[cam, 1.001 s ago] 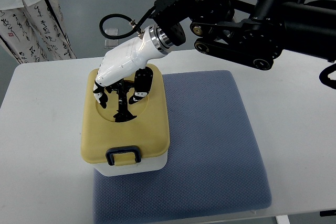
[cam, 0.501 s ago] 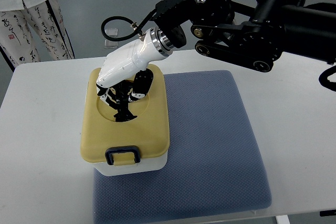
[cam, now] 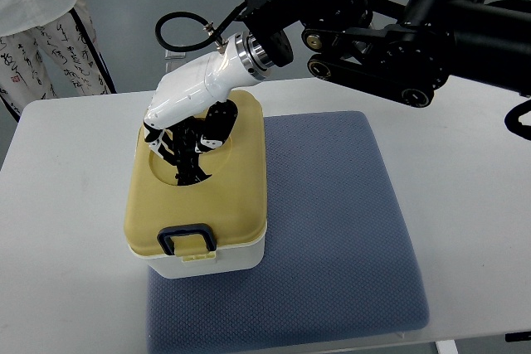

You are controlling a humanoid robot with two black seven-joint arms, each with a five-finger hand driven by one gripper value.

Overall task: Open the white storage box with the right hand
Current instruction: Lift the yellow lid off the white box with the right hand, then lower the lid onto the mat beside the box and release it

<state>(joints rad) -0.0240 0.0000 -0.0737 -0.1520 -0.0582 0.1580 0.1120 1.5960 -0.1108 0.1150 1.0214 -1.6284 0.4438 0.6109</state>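
While its glossy white right hand (cam: 184, 134) curls black fingers into the round recess of the mustard plastic lid (cam: 199, 196), gripping it, the rectangular white storage box (cam: 211, 259) sits left of centre. It rests on a dimpled grey-blue mat (cam: 332, 230) on the smooth white desk (cam: 473, 205).

Readable text: none on any object.
Black brush-like marks on the standing person's white patterned garment (cam: 58, 47): too small to read.
Yellow-lidded white plastic storage box (cam: 199, 205): no label visible.
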